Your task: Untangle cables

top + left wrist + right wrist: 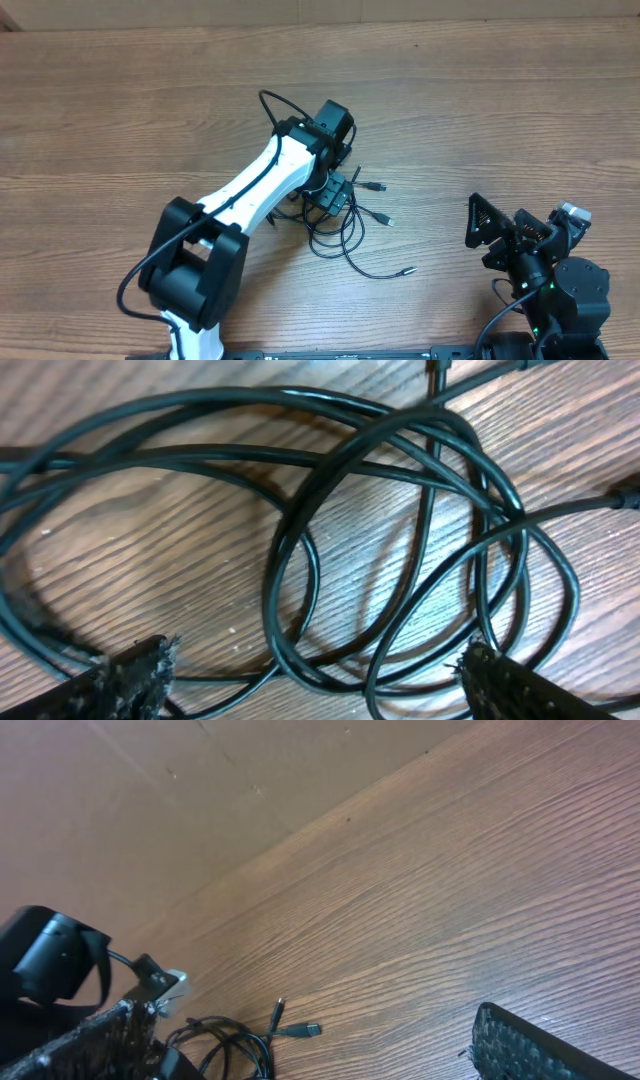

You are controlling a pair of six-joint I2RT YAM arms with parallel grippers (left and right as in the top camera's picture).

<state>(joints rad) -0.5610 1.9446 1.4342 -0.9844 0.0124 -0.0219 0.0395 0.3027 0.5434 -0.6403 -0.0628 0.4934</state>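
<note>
A tangle of thin black cables (345,225) lies on the wooden table near the middle, with loose plug ends to the right (378,187) and lower right (407,270). My left gripper (325,200) hovers right over the tangle, open, its fingertips either side of overlapping loops (400,550) in the left wrist view, gripping nothing. My right gripper (490,235) is open and empty at the lower right, well apart from the cables. The right wrist view shows the tangle's edge and two plugs (295,1028) far off.
The wooden table (480,110) runs to a cardboard wall at the back (200,780). The left arm's white link (250,185) stretches diagonally from its base at the lower left.
</note>
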